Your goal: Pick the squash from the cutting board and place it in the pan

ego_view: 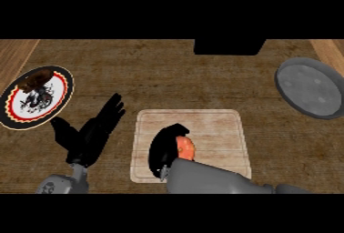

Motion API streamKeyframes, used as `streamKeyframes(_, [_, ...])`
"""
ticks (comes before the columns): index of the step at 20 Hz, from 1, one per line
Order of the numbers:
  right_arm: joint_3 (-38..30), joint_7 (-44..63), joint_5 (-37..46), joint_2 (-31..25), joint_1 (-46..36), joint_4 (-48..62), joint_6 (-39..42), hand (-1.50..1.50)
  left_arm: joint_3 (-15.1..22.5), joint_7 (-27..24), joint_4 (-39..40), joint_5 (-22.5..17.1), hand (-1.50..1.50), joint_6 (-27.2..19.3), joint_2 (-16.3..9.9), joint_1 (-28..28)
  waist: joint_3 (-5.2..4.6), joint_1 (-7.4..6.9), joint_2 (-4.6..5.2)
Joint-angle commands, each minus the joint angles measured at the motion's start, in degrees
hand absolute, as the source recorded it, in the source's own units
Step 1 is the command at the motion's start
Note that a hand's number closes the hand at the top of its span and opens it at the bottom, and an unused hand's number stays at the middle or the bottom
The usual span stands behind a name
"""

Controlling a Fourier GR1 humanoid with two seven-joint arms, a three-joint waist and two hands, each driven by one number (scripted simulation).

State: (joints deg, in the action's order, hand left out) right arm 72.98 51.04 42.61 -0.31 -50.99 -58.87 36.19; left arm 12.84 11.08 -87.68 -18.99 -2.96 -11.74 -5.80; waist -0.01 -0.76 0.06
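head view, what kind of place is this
Most likely a kitchen counter set up for food prep. A pale cutting board carries an orange squash under the right hand, a grey pan sits at the right, and a patterned plate at the left.

A dark brown wooden counter [168,86] with a rough, streaked grain fills the view. Paler wood strips run along it at the far left corner [15,52] and the far right corner [329,50]. A black box [228,47] sits at the counter's far edge, right of its middle. The light is dim and even, with no sharp shadows on the counter.
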Motion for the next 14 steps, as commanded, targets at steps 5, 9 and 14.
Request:
streamKeyframes(5, [1.1,-9.1,10.1,0.3,-1.3,5.3,-4.6,1.50,0.1,1.3,-2.2,1.6,0.00,0.2,0.9,1.7,0.01,0.06,-0.02])
streamKeyframes(9, [-3.2,-14.5,2.9,-15.7,12.1,-12.2,-21.7,1.50,-2.4,-0.9,-1.7,0.3,0.00,-0.7,0.0,3.6,0.34,4.67,-0.65])
streamKeyframes(14, [-9.7,-24.8,-1.4,-29.1,18.4,-22.0,-33.2,1.50,-3.7,-0.7,-2.0,-0.1,0.00,-1.8,-0.1,5.5,0.47,7.74,-1.12])
